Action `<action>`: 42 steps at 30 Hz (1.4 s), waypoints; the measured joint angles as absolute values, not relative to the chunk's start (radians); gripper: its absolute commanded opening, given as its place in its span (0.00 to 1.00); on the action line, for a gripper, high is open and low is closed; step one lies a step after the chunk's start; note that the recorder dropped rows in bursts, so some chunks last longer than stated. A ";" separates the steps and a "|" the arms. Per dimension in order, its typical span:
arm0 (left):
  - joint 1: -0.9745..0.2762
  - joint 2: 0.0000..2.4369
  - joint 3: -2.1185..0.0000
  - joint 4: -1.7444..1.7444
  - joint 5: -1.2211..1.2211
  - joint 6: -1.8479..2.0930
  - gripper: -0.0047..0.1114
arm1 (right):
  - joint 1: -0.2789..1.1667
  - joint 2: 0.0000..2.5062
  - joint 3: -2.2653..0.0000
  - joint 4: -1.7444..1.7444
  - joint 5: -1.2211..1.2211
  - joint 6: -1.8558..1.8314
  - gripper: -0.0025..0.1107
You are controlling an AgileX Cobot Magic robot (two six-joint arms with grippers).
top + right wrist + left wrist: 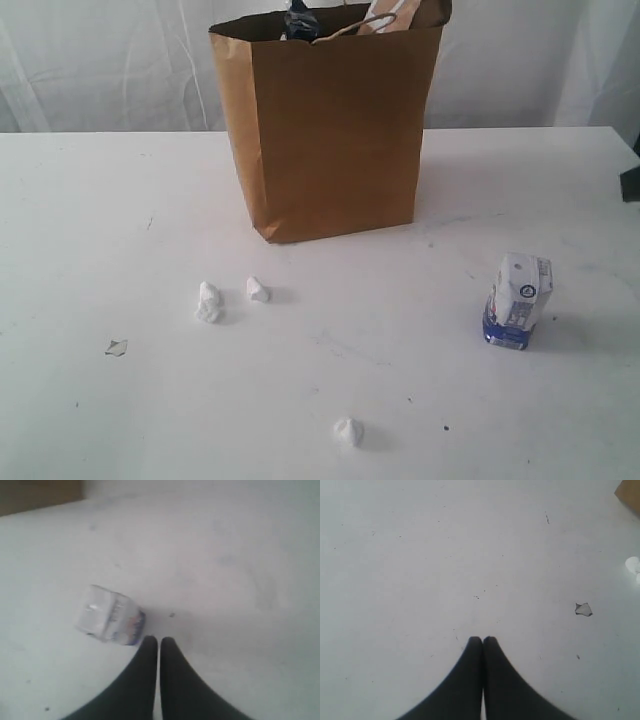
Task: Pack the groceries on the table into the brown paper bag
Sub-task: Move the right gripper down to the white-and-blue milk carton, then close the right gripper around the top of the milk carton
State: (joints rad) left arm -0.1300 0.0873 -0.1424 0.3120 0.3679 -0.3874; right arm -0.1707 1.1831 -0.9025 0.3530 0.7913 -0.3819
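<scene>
The brown paper bag (330,125) stands upright at the back middle of the white table (120,200), with dark and pale items poking out of its top. A small white-blue carton (517,300) stands upright on the table at the right; the right wrist view shows this carton (110,615) just beside my right gripper (159,640), which is shut and holds nothing. My left gripper (482,640) is shut and empty above bare tabletop. Only the tip of my right gripper shows in the exterior view.
Three small white crumpled scraps (208,302) (258,290) lie on the table in front of the bag,, (348,431). A small grey flake (116,347) lies at the left, also visible in the left wrist view (583,609). A dark edge (630,180) shows at the far right.
</scene>
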 measured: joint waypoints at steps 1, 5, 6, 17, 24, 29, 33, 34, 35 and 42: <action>-0.130 0.087 -0.142 0.312 0.367 -0.387 0.04 | -0.158 1.182 -0.918 0.392 0.817 -0.420 0.18; -0.130 0.087 -0.142 0.312 0.367 -0.387 0.04 | -0.103 1.201 -0.933 0.458 0.858 -0.531 0.43; -0.130 0.087 -0.142 0.312 0.366 -0.387 0.04 | -0.089 1.212 -0.933 0.465 0.860 -0.546 0.52; -0.130 0.087 -0.142 0.272 0.366 -0.387 0.04 | -0.008 1.298 -0.933 0.469 0.729 -0.616 0.79; -0.130 0.087 -0.142 0.221 0.366 -0.387 0.04 | 0.000 1.343 -0.933 0.478 0.656 -0.620 0.79; -0.130 0.087 -0.142 0.206 0.364 -0.387 0.04 | 0.000 1.416 -0.933 0.560 0.679 -0.620 0.79; -0.130 0.087 -0.142 0.204 0.364 -0.387 0.04 | 0.000 1.491 -0.933 0.598 0.704 -0.620 0.79; -0.130 0.087 -0.142 0.204 0.364 -0.387 0.04 | 0.000 1.513 -0.933 0.601 0.707 -0.620 0.79; -0.130 0.087 -0.142 0.204 0.364 -0.387 0.04 | 0.000 1.526 -0.933 0.605 0.711 -0.620 0.79; -0.130 0.087 -0.142 0.203 0.364 -0.387 0.04 | 0.014 1.599 -0.935 0.632 0.741 -0.620 0.79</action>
State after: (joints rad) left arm -0.1300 0.0873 -0.1424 0.2035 0.3637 -0.3874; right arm 0.0136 1.5991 -0.9347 0.6324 0.7407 -0.6199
